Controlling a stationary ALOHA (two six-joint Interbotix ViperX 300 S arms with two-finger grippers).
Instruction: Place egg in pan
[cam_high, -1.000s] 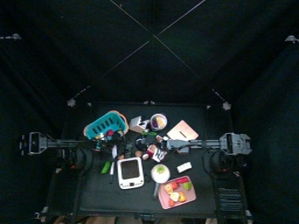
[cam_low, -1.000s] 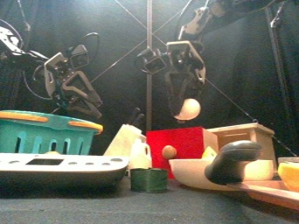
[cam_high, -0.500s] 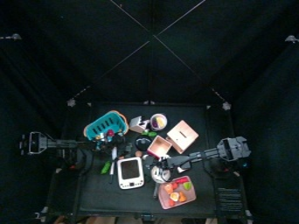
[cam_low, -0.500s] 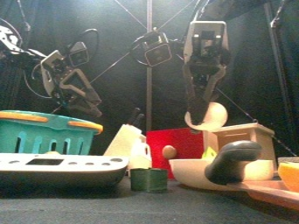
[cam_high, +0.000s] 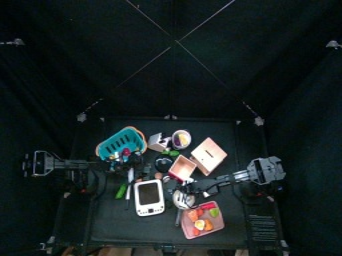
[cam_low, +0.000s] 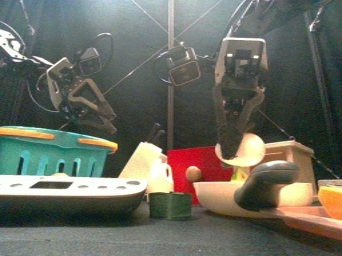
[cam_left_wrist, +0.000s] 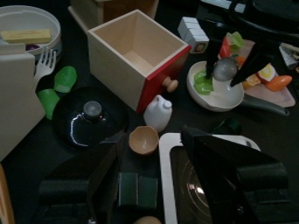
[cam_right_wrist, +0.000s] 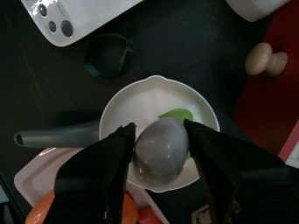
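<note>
We see the right pincer (cam_right_wrist: 162, 149) has descended — clamped on the pale smooth egg (cam_right_wrist: 162, 147); now above the white round pan (cam_right_wrist: 135, 109); release nears.

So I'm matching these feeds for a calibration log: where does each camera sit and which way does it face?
Top: high overhead, tilted down towards the back wall; both arms enter from the sides.
Front: table edge, level; right gripper holding the egg above the pan.
Left wrist: on the resting left arm, looking across the table; its jaws at the bottom.
Right wrist: looking down; jaws around the egg over the pan.
Shared: front and right wrist show egg and pan.
</note>
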